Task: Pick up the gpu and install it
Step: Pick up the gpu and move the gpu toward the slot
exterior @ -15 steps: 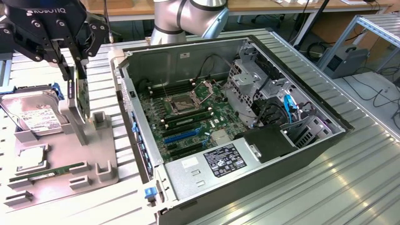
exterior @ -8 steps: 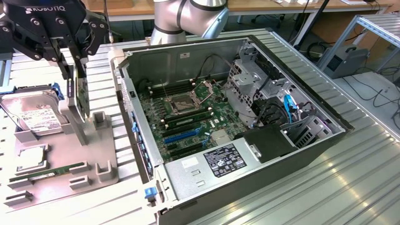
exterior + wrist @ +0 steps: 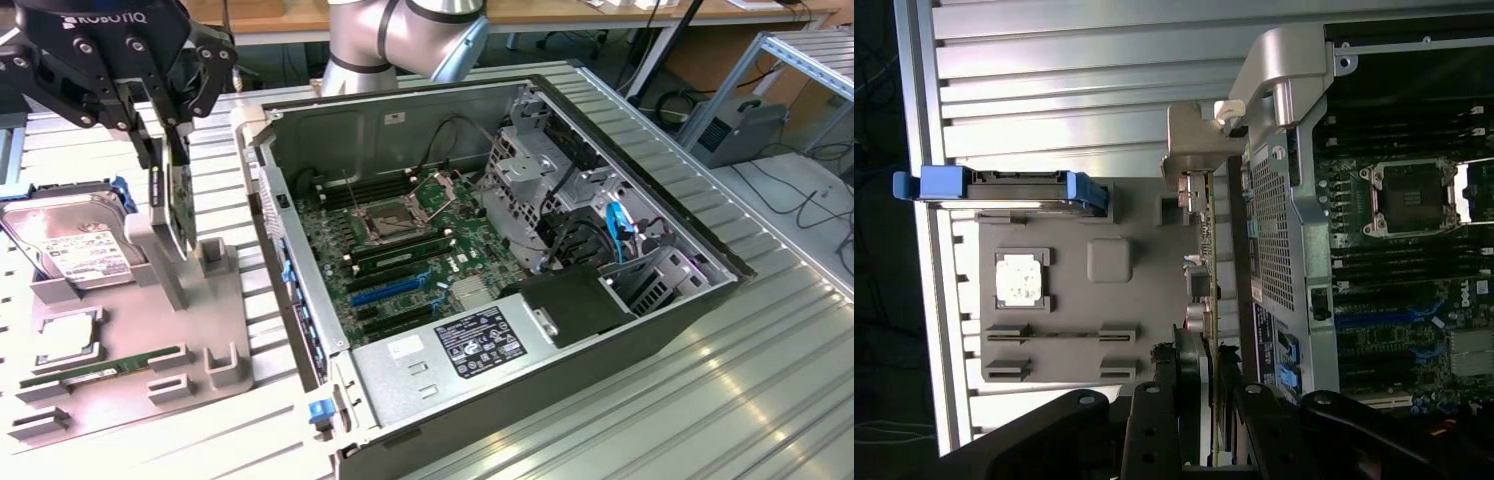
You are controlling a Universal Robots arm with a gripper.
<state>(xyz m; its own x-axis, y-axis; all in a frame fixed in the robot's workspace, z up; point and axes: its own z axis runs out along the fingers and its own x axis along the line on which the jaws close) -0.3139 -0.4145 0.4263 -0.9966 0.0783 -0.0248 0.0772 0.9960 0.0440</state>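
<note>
**A:** How is it laid out, biggest thing first?

**B:** Read the exterior view as a clock face. The ribbed aluminium table (image 3: 747, 400) carries everything. At the centre lies the open black-and-grey steel computer tower (image 3: 400, 115), with its green motherboard (image 3: 454, 240) facing up. Just beside it, at eight o'clock, sits the flat grey plastic parts holder (image 3: 214, 340).

**A:** And the arm?

**B:** The black two-finger gripper (image 3: 162, 150) hangs at ten o'clock, above the holder's far end. The boxy silver hard drive with a white label (image 3: 74, 250) leans at nine o'clock.

**A:** Where's the card?

**B:** The gpu (image 3: 160, 205), a thin dark flat card with a silvery bracket, hangs upright above the holder. It is between the gripper's fingers. A slim green RAM stick (image 3: 120, 365) lies at seven o'clock.

**A:** Is the card held?

**B:** I judge so. The jaws stand mostly closed, one on each side of the card. In the wrist view, the card shows between the two fingers (image 3: 1154, 420).

**A:** So which step is this?

**B:** It is the pick-up, with the card already grasped and lifted. Nothing is installed. The next move calls for carrying the card over to the tower. The card must be kept upright for the blue expansion slots (image 3: 387, 290), which lie at six o'clock of the empty processor socket (image 3: 391, 218).
</note>
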